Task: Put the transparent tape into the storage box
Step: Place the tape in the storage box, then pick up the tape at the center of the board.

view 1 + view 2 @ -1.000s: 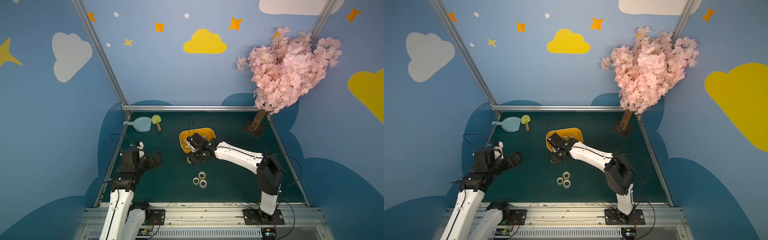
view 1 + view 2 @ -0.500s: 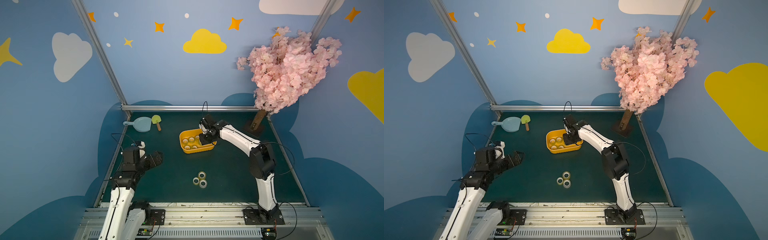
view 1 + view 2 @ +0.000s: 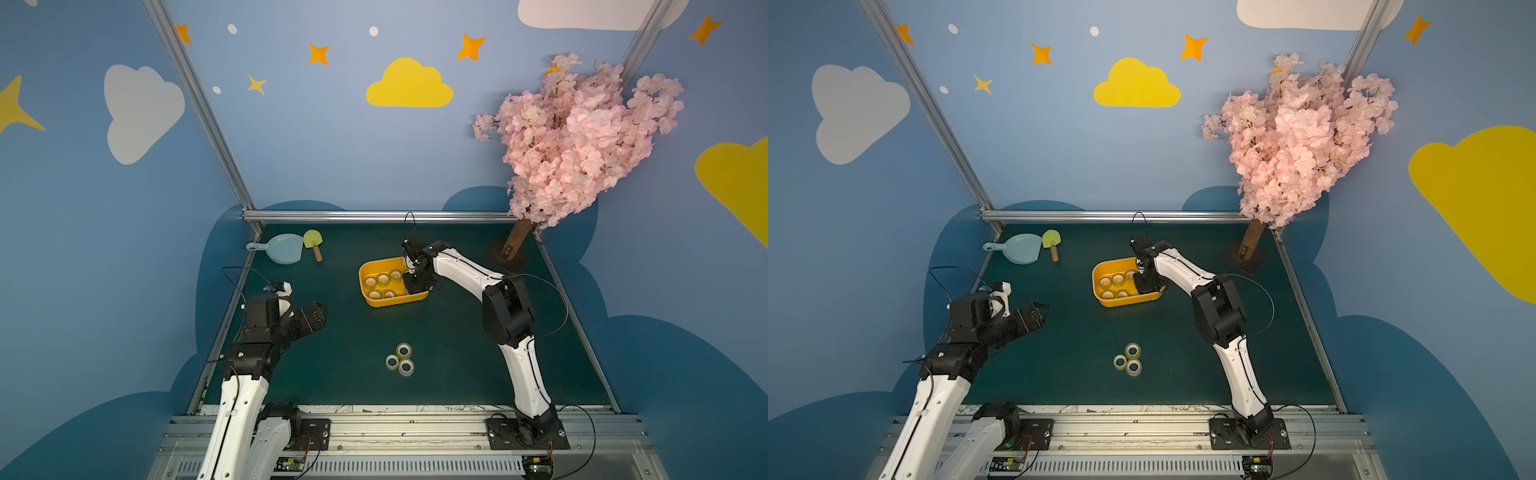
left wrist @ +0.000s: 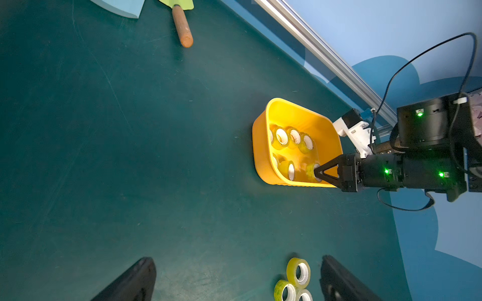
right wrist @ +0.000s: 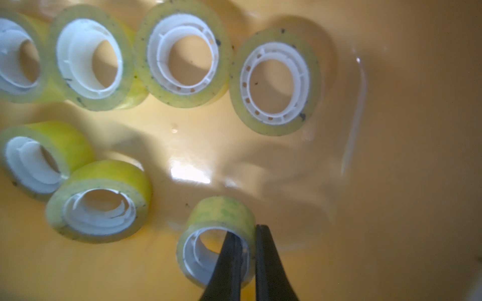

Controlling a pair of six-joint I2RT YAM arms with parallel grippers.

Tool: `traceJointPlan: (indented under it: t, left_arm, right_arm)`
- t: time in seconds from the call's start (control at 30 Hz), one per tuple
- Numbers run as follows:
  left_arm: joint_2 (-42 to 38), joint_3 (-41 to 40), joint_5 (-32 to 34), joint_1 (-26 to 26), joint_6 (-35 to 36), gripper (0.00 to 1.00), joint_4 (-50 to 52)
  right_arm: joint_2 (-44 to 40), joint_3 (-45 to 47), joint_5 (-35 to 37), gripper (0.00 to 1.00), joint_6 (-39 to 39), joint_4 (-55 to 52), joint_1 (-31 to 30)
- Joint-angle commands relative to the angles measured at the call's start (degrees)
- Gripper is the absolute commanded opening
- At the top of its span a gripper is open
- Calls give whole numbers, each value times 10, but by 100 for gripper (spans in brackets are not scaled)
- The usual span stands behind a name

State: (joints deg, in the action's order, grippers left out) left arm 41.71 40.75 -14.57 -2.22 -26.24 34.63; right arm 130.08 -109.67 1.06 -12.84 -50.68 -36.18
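Note:
The storage box (image 3: pixel 390 301) (image 3: pixel 1121 301) (image 4: pixel 260 156) is a shallow orange-yellow tub in the middle of the green mat, with several transparent tape rolls (image 3: pixel 382 279) (image 5: pixel 182 60) lying inside. My right gripper (image 3: pixel 415 286) (image 3: pixel 1144 286) (image 4: pixel 317 173) (image 5: pixel 246 232) reaches down into the box's right end. It is shut on the wall of one tape roll (image 5: pixel 221 213), one finger inside the core and one outside. Three more tape rolls (image 3: pixel 400 359) (image 3: pixel 1128 360) (image 4: pixel 297 272) sit clustered on the mat nearer the front. My left gripper (image 3: pixel 316 313) (image 3: pixel 1036 313) (image 4: pixel 238 281) hovers open at the left, holding nothing.
A pale blue dustpan (image 3: pixel 284 248) and a green scoop with a wooden handle (image 3: pixel 312 241) lie at the back left. A pink blossom tree (image 3: pixel 573 137) stands on a base (image 3: pixel 509 253) at the back right. An aluminium rail (image 3: pixel 374 216) bounds the far edge.
My right arm swung from the box's near left side up over its far right end, then dipped into the box with the roll. The left arm has barely moved.

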Motion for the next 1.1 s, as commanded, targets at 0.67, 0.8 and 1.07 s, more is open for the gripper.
traceJointPlan:
  t: [0.67,0.8,1.07]
  left_arm:
    - [54,5,-33,12,-10,100,-10]
    - [59,5,-31,25,-10,100,-8]
    - [57,5,-28,32,-9,100,-8]
  right_arm:
    - [-268,152,-67,45,3,2,-33]
    - [-342,259,-126,45,2,68,-40]
    - [-409,376,-148,45,-25,115,-71]
